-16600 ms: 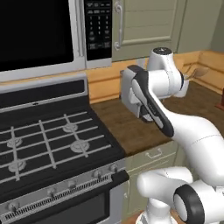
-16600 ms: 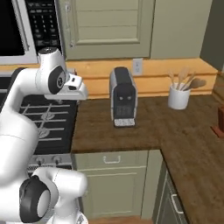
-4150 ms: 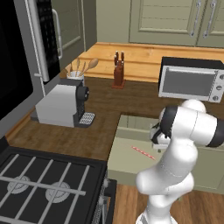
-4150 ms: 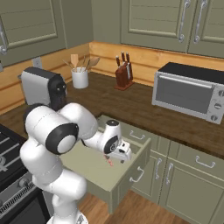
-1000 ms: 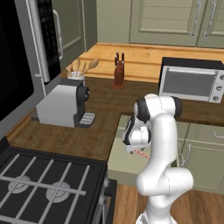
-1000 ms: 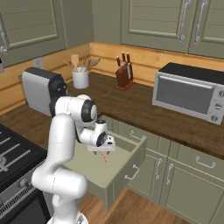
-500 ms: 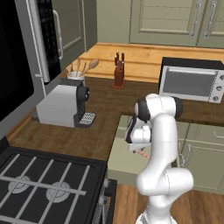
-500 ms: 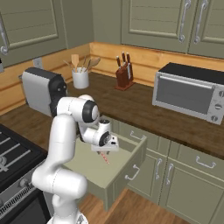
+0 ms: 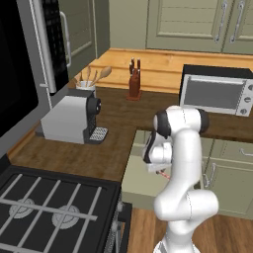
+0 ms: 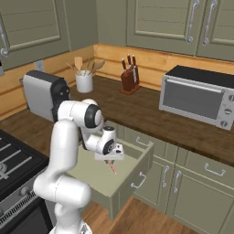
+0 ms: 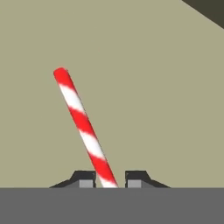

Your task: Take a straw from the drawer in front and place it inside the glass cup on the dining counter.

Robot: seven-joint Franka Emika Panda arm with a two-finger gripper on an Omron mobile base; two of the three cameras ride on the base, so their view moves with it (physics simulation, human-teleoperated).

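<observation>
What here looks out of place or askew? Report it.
Nothing looks spilled or damaged. The drawer stands pulled open, as the job needs. The one crooked thing is the straw: it runs slanted between the tips of the end effector, not straight along them, above the drawer floor.

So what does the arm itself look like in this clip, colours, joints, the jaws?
The arm is glossy white, built of rounded, tube-like segments with dark grey to black joint caps at the elbow and wrist. No cables are visible. The gripper is small, with a white body and two short dark jaws with paler grey tips.
</observation>
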